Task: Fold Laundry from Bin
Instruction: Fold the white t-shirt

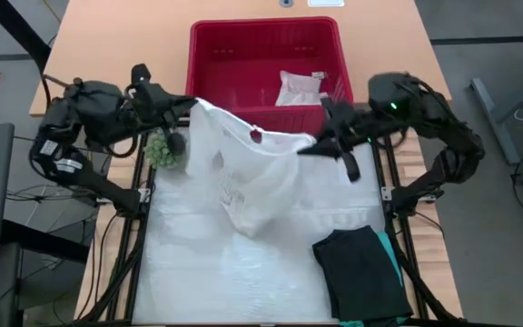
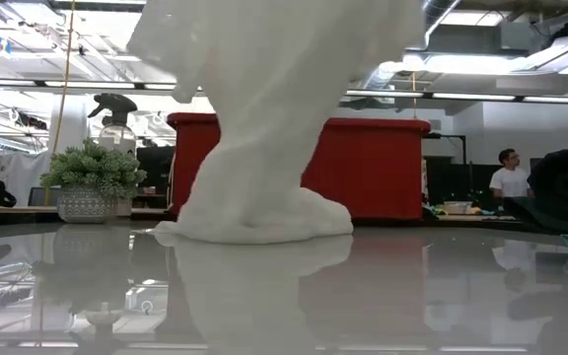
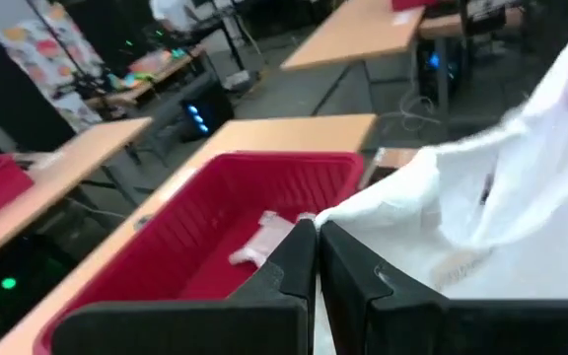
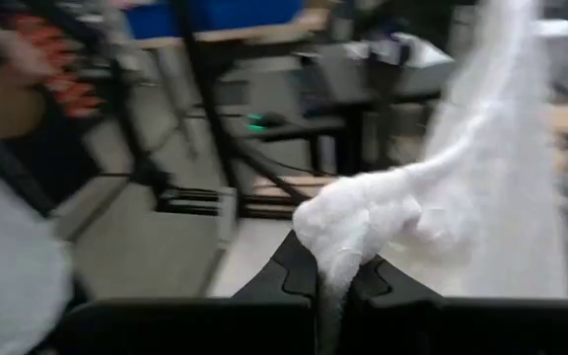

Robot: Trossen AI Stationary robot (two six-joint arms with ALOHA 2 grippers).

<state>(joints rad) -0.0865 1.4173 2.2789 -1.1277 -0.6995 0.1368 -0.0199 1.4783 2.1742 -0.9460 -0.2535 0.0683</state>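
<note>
The worktop (image 1: 198,272) is the biggest thing in view, a pale glossy sheet over tan wood that mirrors what stands on it in the low view. At its far edge sits the bin (image 1: 214,64), a rectangular red plastic basket with slotted walls and a rolled rim. A small crumpled white cloth (image 1: 300,88) lies inside it, toward the right wall.

The white top (image 1: 252,173), large, soft and thin, hangs stretched between both arms just in front of the bin. Its upper edge runs taut from one tool to the other, and its lower part sags in loose folds onto the worktop, where it pools in a rumpled heap.

A folded black garment (image 1: 360,272) lies flat at the near right of the worktop, with a teal edge (image 1: 392,259) showing from under its right side. A little green plant (image 1: 162,148) in a pot stands by the left arm.

Both dark arms reach inward from the sides, elbows bent outward. The left tool (image 1: 192,104) is clamped tight on the top's left corner, close to the bin's near left corner. The right tool (image 1: 309,143) is pinched on a bunched white fold at the top's right end, just in front of the bin's near wall.
</note>
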